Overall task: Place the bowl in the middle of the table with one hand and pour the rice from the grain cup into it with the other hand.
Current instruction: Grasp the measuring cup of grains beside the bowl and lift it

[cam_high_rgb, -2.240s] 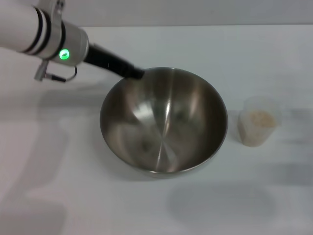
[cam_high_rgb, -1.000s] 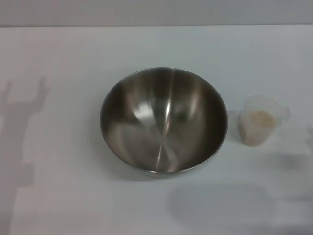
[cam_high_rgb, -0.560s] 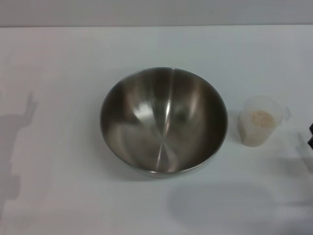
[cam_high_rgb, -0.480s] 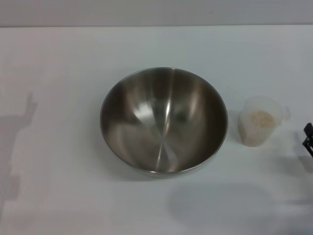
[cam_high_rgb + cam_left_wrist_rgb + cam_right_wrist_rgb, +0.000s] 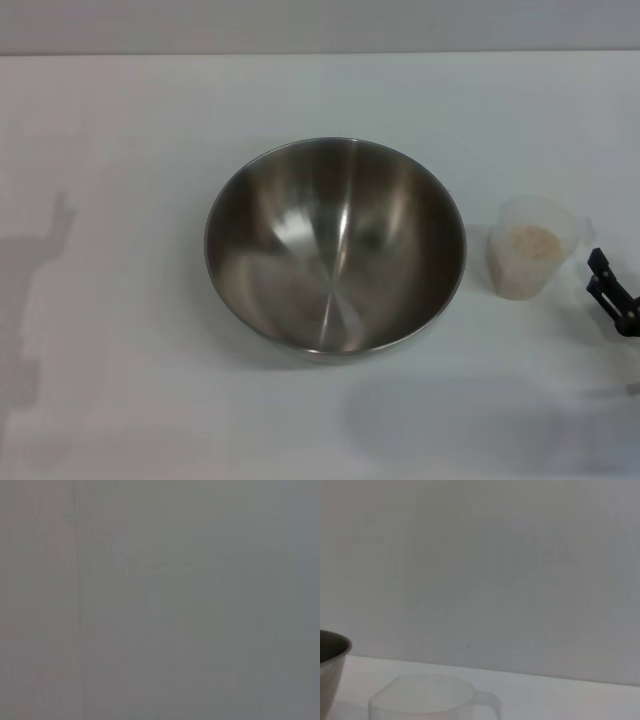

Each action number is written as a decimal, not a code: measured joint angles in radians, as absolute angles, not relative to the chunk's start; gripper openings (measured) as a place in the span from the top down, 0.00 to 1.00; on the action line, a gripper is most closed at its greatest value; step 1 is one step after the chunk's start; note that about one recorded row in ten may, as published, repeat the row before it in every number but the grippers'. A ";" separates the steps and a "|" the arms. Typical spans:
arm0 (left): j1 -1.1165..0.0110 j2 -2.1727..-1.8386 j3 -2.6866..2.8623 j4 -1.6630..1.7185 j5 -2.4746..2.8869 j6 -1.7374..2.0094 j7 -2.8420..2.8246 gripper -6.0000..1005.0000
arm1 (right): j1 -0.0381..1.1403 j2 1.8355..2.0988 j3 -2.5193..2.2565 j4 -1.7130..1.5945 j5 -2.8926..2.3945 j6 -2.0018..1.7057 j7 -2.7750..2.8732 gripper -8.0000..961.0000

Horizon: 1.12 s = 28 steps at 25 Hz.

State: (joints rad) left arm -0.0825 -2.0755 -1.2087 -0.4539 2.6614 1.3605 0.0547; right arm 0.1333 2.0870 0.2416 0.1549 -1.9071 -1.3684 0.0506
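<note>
The steel bowl (image 5: pixel 335 245) sits empty in the middle of the white table (image 5: pixel 120 120). The frosted grain cup (image 5: pixel 530 260) stands upright to its right, with rice (image 5: pixel 533 241) inside. My right gripper (image 5: pixel 610 295) shows only as black fingertips at the right edge, a little right of the cup and not touching it. In the right wrist view the cup (image 5: pixel 427 697) is close and low, with the bowl's rim (image 5: pixel 332 652) beside it. My left gripper is out of view; only its shadow falls at the left.
The left wrist view shows only a blank grey surface. A grey wall (image 5: pixel 320 25) runs along the table's far edge.
My left arm has let go of the bowl's rim and drawn away out of view to the left. My right gripper has come in from the right edge toward the cup.
</note>
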 joint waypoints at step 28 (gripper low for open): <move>-0.072 -2.071 -1.209 -0.439 2.661 1.392 0.054 0.17 | 0.215 2.089 0.241 0.158 -1.905 -1.290 0.051 0.12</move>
State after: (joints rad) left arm -0.0718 -2.0711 -1.2087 -0.4386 2.6615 1.3915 0.0536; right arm 0.2148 2.0887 0.2407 0.1580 -1.9053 -1.2904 0.0506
